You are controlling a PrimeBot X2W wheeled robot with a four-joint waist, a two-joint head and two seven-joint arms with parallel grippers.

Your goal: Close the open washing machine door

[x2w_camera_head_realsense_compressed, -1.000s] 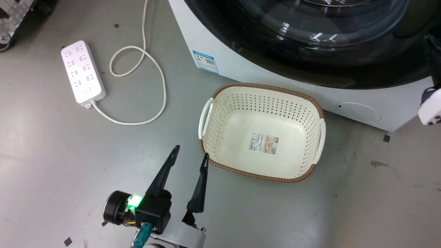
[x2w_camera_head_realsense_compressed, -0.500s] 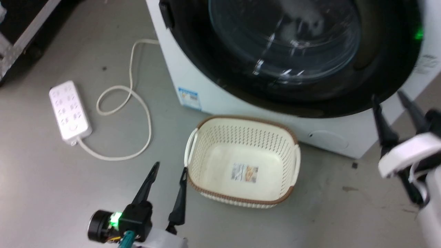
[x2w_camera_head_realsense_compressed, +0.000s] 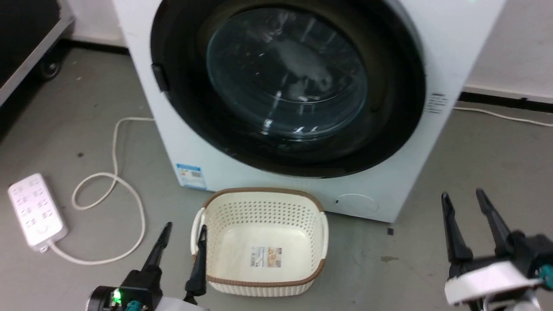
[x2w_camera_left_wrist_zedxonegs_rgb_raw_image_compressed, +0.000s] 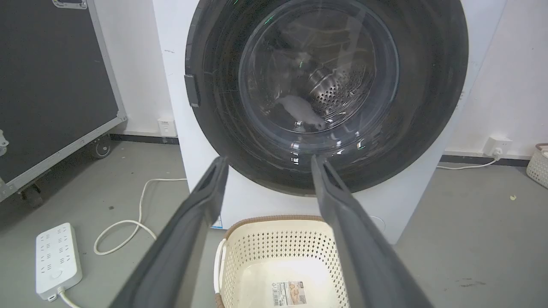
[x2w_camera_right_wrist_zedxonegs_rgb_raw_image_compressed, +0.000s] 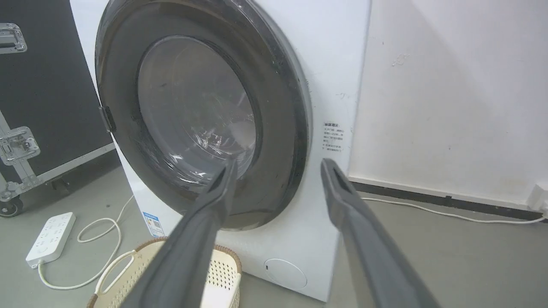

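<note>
Reading the washing machine door point(x2w_camera_head_realsense_compressed: 285, 86) as flush against the white front of the washing machine point(x2w_camera_head_realsense_compressed: 445, 52). In the right wrist view the black ring point(x2w_camera_right_wrist_zedxonegs_rgb_raw_image_compressed: 282, 128) lies flat on the panel all round. I can't tell whether it is latched. The door's handle tab point(x2w_camera_head_realsense_compressed: 159, 77) is on its left edge. Through the glass I see the perforated steel drum point(x2w_camera_left_wrist_zedxonegs_rgb_raw_image_compressed: 338, 85).

Left gripper point(x2w_camera_head_realsense_compressed: 185, 226) is low at lower left, fingers spread and holding nothing. Its inner fingertip is just beside the left handle of the cream basket point(x2w_camera_head_realsense_compressed: 259, 207). The basket is on the floor point(x2w_camera_head_realsense_compressed: 475, 164), right in front of the machine, under the door.

Right gripper point(x2w_camera_head_realsense_compressed: 462, 194) is at lower right, fingers apart and empty, over bare floor off the machine's right corner. It's well apart from the door.

Blue label point(x2w_camera_head_realsense_compressed: 191, 176) is low on the machine's front left. White power strip point(x2w_camera_head_realsense_compressed: 36, 211) and its looped cable point(x2w_camera_head_realsense_compressed: 114, 147) lie on the floor to the left.
</note>
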